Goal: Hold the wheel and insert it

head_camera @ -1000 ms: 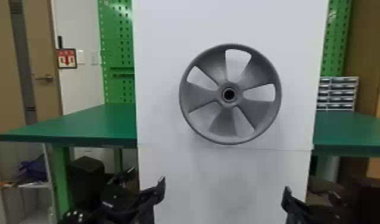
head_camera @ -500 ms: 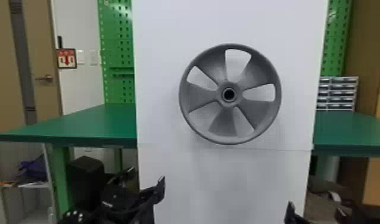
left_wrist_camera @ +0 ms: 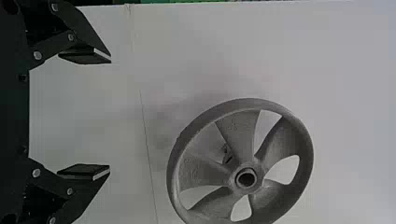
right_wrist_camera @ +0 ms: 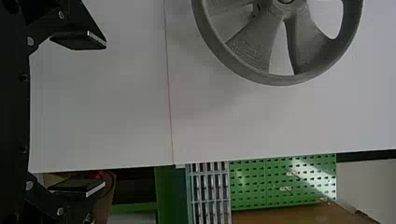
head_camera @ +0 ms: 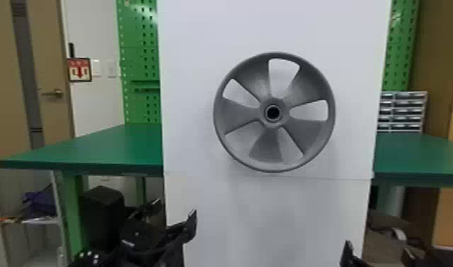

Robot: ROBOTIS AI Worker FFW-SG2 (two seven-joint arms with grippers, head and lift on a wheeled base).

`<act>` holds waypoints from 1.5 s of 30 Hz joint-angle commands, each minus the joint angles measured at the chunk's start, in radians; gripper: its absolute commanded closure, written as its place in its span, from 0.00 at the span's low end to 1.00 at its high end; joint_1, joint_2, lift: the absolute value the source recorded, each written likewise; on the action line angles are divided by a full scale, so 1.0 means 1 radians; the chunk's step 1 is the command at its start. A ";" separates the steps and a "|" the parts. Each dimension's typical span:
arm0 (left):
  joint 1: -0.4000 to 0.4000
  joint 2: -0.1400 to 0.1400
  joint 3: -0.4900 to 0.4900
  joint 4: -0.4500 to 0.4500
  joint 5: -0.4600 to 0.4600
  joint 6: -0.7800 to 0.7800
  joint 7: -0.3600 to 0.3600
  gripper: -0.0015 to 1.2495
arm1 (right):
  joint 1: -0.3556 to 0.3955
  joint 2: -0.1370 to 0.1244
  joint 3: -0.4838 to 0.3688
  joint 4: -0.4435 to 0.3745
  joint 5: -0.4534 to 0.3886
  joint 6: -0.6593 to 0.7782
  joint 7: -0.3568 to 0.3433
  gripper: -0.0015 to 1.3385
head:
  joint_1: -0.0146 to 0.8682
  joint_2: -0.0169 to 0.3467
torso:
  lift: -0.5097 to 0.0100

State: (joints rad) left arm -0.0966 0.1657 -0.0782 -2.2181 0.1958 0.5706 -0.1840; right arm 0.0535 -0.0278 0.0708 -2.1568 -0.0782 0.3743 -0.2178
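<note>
The left gripper point(left_wrist_camera: 110, 113) and right gripper point(right_wrist_camera: 104, 114) hung wide-fingered, low in the head view — seemingly to flank the wheel point(head_camera: 236, 115), right of centre.

My left gripper point(head_camera: 176, 208) is black, with angular fingers point(left_wrist_camera: 93, 33) tapering to their tips; each carries a flat black pad point(left_wrist_camera: 83, 57) with a thin pale edge; round silvery screw heads point(left_wrist_camera: 37, 55) dot the black links point(left_wrist_camera: 52, 45) behind it; my right gripper point(head_camera: 349, 255) looks the same to me; behind the left one I see small white dots point(head_camera: 89, 253) on black casing point(head_camera: 107, 258), plus a short pale mark point(head_camera: 128, 243).
</note>
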 commanded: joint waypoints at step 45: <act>-0.103 0.017 0.000 -0.124 0.005 0.258 -0.002 0.34 | -0.014 -0.014 0.017 0.000 -0.003 0.009 0.000 0.19 | 0.22 0.32 | 0.03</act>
State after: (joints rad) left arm -0.1738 0.1796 -0.0794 -2.3176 0.1926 0.7603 -0.1851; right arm 0.0399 -0.0399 0.0860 -2.1568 -0.0818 0.3832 -0.2178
